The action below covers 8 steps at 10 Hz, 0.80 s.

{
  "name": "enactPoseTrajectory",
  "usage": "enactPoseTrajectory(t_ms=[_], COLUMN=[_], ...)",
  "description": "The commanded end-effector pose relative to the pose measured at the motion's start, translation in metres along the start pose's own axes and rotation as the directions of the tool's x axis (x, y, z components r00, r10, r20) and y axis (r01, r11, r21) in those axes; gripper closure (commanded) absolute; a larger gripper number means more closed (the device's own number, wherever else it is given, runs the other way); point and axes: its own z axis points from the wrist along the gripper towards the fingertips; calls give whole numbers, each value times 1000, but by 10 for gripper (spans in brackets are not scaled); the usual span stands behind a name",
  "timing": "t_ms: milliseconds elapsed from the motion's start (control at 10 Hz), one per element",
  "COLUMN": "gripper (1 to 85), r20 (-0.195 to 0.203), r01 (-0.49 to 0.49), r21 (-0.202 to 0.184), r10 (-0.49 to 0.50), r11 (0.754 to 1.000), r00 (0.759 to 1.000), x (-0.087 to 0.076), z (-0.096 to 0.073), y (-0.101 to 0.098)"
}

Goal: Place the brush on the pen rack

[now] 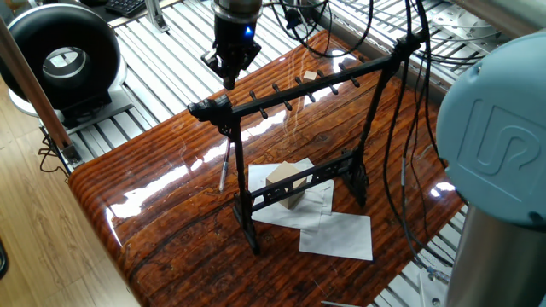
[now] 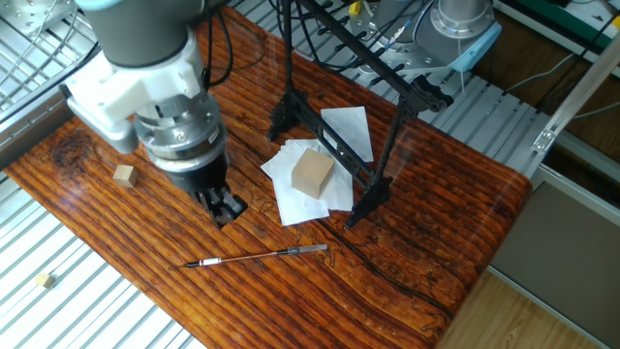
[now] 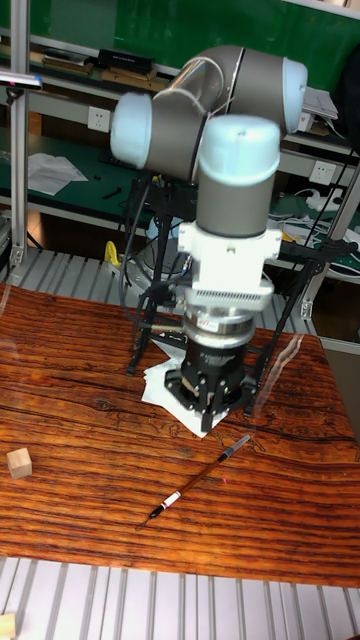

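The brush lies flat on the wooden table near its front edge, thin and dark with a pale end; it also shows in the tall view as the brush and past the rack's left upright as the brush. My gripper hangs well above the table, a short way behind the brush and apart from it. Its fingers taper to a point with nothing between them, so the gripper reads as shut. The black pen rack stands upright mid-table, pegs along its top bar. The arm partly hides the pen rack.
A wooden block sits on white paper sheets at the rack's feet. A small wooden cube lies left of my gripper. Cables hang near the rack's far upright. The table's front edge runs close to the brush.
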Motion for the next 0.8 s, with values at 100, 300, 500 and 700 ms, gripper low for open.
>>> enactPoseTrajectory(t_ms=[100, 300, 500, 700], gripper=[847, 847, 787, 777], r20=[35, 31, 33, 33], r01=[-95, -161, -212, -239], r21=[29, 56, 26, 21], r10=[94, 160, 211, 238], r11=[995, 985, 977, 971], r00=[995, 987, 977, 971], x=[-4, -3, -5, -7], z=[28, 37, 42, 48], y=[-23, -30, -19, -12])
